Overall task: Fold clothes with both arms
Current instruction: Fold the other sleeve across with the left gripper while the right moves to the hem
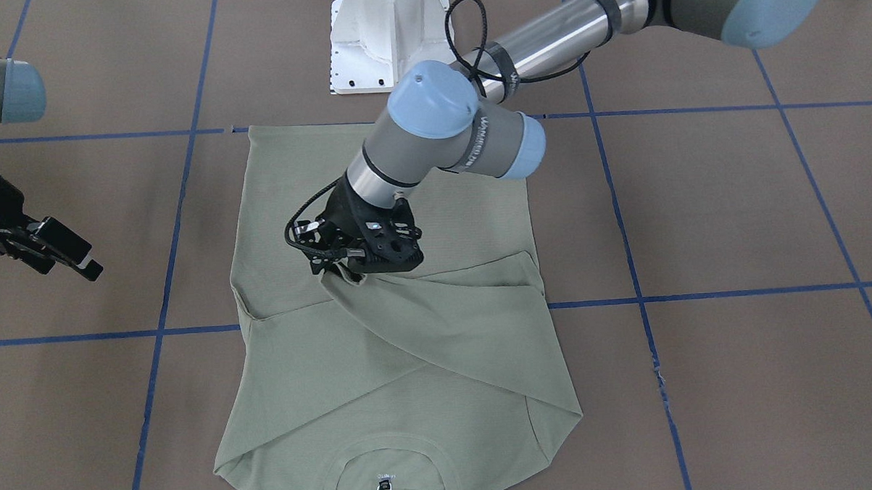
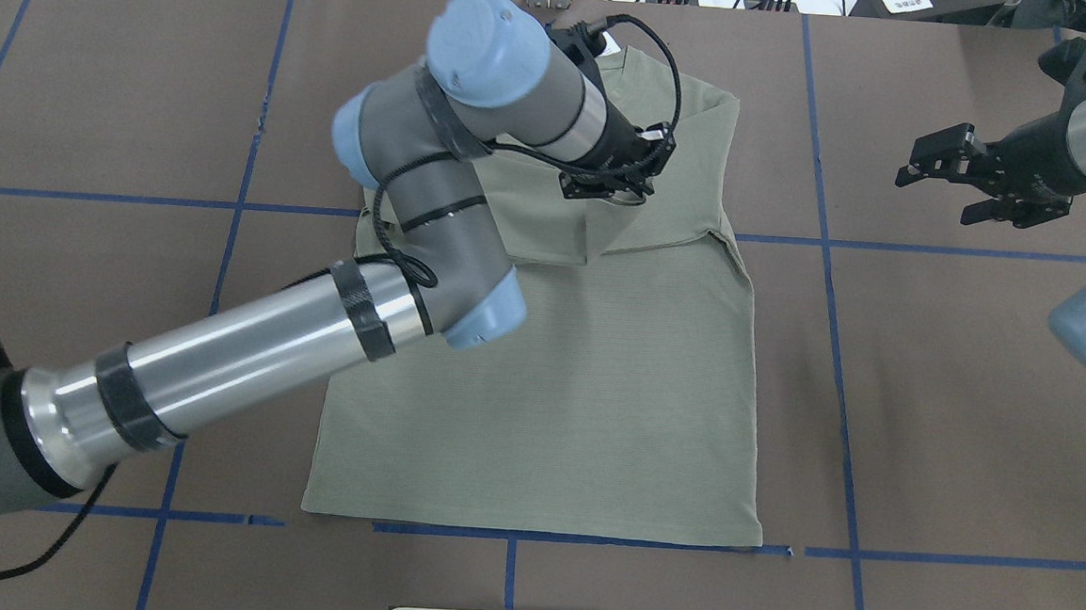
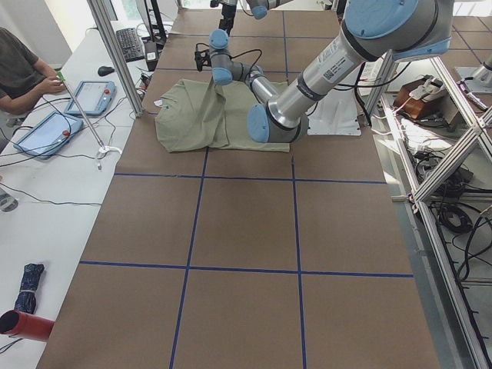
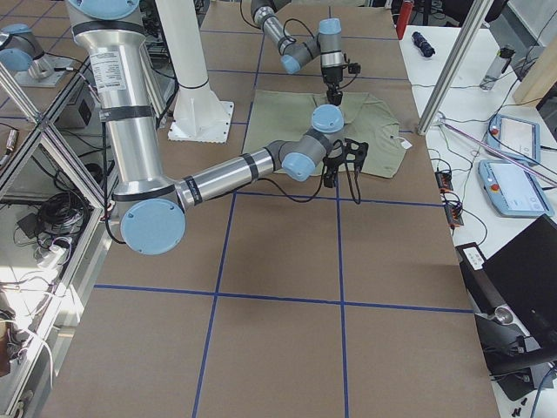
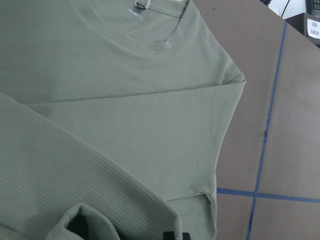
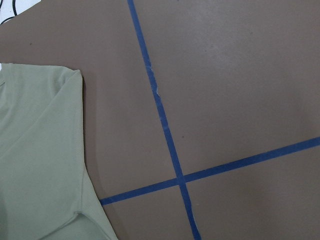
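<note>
Now the black left gripper (image 1: 348,267) is pinching a sleeve cuff (image 1: 338,279) of the sage-green long-sleeved knit shirt (image 2: 594,393) lying flat on the brown surface (image 2: 951,415); the right gripper (image 2: 938,174) is hanging spread, empty. Light, limp knit: hems and cuffs are probably offering the surest holds.

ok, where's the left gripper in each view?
Front-facing: left gripper at centre, pinching a sleeve of the shirt.
Overhead: upper centre.
Exterior left: at the shirt's far end, mostly hidden behind its own arm.
Exterior right: top centre, pointing down onto the shirt.
Left wrist: only fingertips at the bottom edge.
Right wrist: not in it.
Shared landmark: the shirt.
</note>
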Available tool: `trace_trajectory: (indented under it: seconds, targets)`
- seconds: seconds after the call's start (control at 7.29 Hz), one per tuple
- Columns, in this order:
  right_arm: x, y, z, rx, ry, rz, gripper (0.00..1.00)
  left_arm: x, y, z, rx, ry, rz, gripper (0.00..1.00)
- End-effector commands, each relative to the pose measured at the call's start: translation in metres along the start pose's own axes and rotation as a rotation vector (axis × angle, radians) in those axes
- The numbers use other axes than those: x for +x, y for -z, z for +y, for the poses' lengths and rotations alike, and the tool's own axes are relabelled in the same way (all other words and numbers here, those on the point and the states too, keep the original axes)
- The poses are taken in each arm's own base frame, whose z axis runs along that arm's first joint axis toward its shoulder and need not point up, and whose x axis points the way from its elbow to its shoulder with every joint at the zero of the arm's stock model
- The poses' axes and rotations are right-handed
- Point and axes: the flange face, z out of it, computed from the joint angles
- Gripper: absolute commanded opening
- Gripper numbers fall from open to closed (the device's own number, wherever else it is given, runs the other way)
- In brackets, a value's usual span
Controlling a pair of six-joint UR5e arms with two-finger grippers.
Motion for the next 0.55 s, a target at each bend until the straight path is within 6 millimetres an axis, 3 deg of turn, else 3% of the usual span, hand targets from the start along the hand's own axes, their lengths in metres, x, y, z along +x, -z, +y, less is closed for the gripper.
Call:
trace_trajectory:
  seconds: [0.0,0.14,0.27,0.41]
  targets:
    - [0.009,0.001,0.000,0.000,0.003,0.008,1.00,0.031,-0.063,0.037,0.067,0.012,0.017,0.02]
    - [0.010,0.001,0.001,0.000,0.003,0.008,1.00,0.037,-0.079,0.035,0.103,0.039,0.023,0.62]
    - [0.009,0.000,0.001,-0.002,0.002,0.007,1.00,0.039,-0.079,0.037,0.110,0.038,0.029,0.87]
    - [0.009,-0.003,0.002,-0.002,0.002,0.011,1.00,0.047,-0.071,0.038,0.108,0.051,0.049,0.96]
